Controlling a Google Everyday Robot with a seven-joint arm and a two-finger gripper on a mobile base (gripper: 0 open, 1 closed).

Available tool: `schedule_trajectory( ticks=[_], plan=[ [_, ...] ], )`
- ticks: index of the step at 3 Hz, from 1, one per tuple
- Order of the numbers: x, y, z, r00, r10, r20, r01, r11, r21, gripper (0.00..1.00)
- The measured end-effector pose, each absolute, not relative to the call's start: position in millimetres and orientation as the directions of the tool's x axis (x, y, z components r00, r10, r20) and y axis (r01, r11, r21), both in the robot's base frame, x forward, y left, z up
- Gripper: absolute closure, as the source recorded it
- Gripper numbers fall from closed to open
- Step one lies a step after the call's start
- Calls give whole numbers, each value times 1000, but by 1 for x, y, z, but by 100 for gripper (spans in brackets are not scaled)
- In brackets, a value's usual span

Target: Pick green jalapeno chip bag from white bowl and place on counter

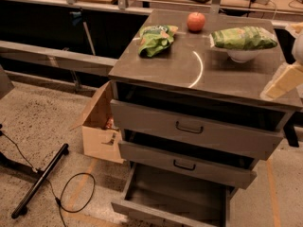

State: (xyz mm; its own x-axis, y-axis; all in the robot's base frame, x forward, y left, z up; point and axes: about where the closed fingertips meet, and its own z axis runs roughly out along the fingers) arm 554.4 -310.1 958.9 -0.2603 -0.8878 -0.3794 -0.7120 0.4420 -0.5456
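Note:
The green jalapeno chip bag (244,38), long, flat and pale green, lies across the top of the white bowl (242,56) and overhangs it on both sides. The bowl stands at the back right of the counter (184,77), a grey-brown metal top with a pale curved arc mark. My gripper (283,82) shows as a cream-coloured part at the right edge of the camera view. It is in front of and to the right of the bowl, apart from the bag and holding nothing.
A shorter, bunched brighter-green bag (155,38) lies at the counter's back left, with a red apple (196,21) behind the middle. The cabinet's drawers stand ajar and the bottom drawer (175,197) is pulled far out. A cardboard box (99,126) and a cable (71,195) lie on the floor to the left.

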Motion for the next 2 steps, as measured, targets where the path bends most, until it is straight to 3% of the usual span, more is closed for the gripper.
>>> schedule_trajectory(
  ticks=[2],
  plan=[
    [626,-337,956,-261,-880,-396,-647,464,-605,0]
  ],
)
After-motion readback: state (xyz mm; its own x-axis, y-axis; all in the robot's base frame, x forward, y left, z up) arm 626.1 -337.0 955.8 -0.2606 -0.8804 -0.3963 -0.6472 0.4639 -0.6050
